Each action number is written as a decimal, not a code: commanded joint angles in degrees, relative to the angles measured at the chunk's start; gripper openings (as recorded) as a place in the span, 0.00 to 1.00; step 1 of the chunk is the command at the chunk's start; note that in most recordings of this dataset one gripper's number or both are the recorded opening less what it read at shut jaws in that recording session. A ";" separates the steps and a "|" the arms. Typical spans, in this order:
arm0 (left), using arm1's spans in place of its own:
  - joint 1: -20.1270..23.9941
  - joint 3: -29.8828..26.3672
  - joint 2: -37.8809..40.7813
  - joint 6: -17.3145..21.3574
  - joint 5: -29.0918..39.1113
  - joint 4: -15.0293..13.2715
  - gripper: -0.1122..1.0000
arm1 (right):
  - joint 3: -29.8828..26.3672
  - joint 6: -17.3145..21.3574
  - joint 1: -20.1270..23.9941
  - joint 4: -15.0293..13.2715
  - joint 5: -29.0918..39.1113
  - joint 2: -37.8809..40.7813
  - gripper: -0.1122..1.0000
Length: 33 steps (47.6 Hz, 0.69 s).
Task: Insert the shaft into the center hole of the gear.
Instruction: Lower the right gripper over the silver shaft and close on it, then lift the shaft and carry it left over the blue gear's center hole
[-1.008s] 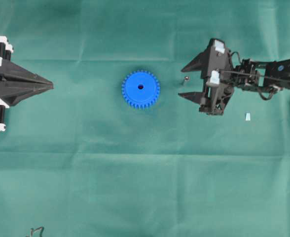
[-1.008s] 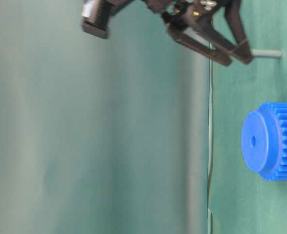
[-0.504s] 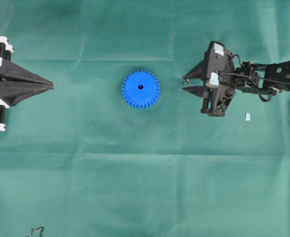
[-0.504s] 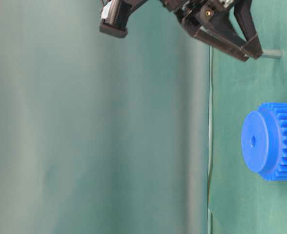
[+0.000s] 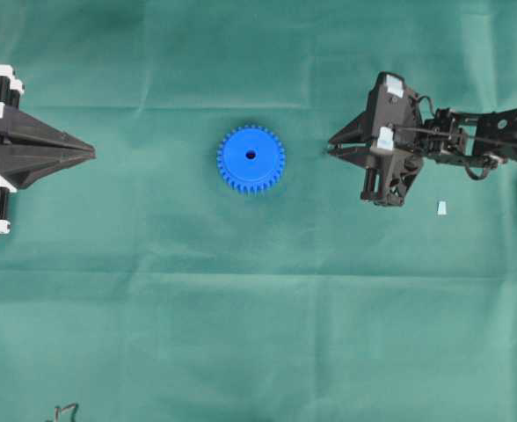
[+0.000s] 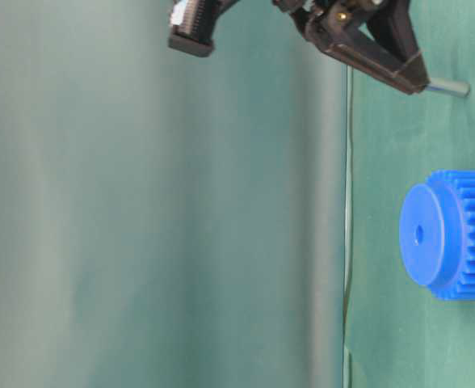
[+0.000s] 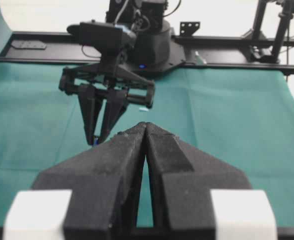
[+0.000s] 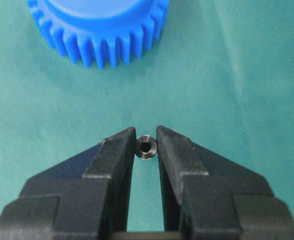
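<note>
At the left edge of the table (image 5: pixel 153 334), which was draped in green cloth, the left gripper (image 5: pixel 90 154) rested with its fingers pressed together and nothing between them, well apart from the work. The gear (image 5: pixel 251 158) lay flat near the middle, its center hole (image 5: pixel 251 155) facing up and unobstructed; being rigid plastic with a broad flat face, it looked light enough to slide on the cloth if pushed sideways. To its right, near but not touching, the right gripper (image 8: pixel 146 142) had its fingers (image 8: pixel 118 150) drawn narrow onto the shaft (image 8: pixel 146 147), pinching it near its upper end while the pin stood on the cloth. The shaft looked stiff, smooth and slippery, and so thin that a slight misgrip could probably tilt it or let it pivot between the pads; a hold close to the top, leaving the lower length free for insertion, seemed sensible. Farther right a small pale scrap (image 5: pixel 440 207) lay beside the arm, clear of the route to the gear.
</note>
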 commanded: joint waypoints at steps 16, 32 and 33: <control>-0.18 -1.49 0.44 0.00 -0.26 0.18 0.10 | -7.56 -0.35 -0.79 -1.41 16.96 -13.01 0.26; -0.09 -1.49 0.44 0.00 -0.26 0.18 0.10 | -12.30 -0.35 -0.35 -2.37 18.02 -10.81 0.26; -0.09 -1.49 0.44 0.00 -0.26 0.09 0.10 | -12.83 -0.35 -0.26 -2.46 17.93 -10.20 0.26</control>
